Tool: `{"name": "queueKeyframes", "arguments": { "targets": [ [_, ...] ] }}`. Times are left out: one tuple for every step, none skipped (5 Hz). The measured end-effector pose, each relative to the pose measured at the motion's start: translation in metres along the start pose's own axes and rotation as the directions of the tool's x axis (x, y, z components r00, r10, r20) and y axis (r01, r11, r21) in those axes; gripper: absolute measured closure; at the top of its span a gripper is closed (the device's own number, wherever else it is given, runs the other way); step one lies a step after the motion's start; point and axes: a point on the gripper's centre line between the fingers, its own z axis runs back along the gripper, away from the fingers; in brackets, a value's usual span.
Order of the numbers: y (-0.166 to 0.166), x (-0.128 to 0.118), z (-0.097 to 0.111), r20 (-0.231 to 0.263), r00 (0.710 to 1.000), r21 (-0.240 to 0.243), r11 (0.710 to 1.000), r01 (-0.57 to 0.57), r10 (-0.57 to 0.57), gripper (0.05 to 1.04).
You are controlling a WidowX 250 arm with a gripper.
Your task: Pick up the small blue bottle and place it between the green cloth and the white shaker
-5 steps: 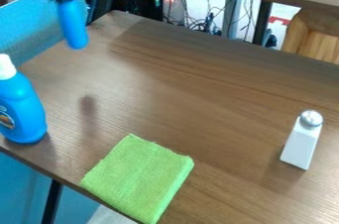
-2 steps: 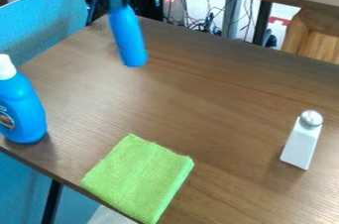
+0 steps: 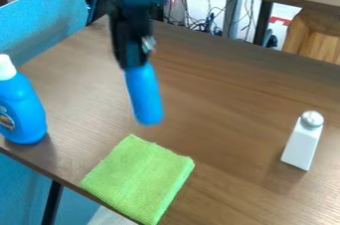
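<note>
Some way into a carry, likely, with gripper [image 3: 137, 63] clamped on blue cylinder [image 3: 145, 97] over table [image 3: 229, 99] near cloth [image 3: 139, 176]; next, needs steady lowering before release.

Blue panel [image 3: 47, 16] and dark cables [image 3: 211, 21]

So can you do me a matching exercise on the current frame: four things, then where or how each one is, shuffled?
Things:
1. green cloth
2. long blue object
3. white shaker
4. blue bottle

Place or state:
A. standing at the left edge of the view, white cap on top
B. standing toward the right of the view, silver top
C. lying flat on the table
D. held in the jaws, hanging below them

Pairs: 1-C, 2-D, 3-B, 4-A
</note>
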Motion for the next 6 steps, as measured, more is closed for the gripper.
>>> {"name": "queueKeyframes", "arguments": {
  "targets": [
    [-0.036,0.02,-0.023,0.012,0.998,0.049,0.997,0.058,-0.058,0.728],
    [-0.058,0.038,-0.035,0.013,0.993,0.051,0.992,0.117,-0.117,0.728],
    [-0.069,0.054,-0.046,-0.005,0.988,0.043,0.987,0.152,-0.152,0.728],
    [-0.076,0.067,-0.055,-0.015,0.983,0.047,0.982,0.183,-0.183,0.728],
    [-0.082,0.076,-0.073,-0.041,0.978,0.055,0.977,0.205,-0.202,0.728],
    [-0.086,0.084,-0.077,-0.039,0.972,0.086,0.969,0.233,-0.231,0.728]
  ]
}}
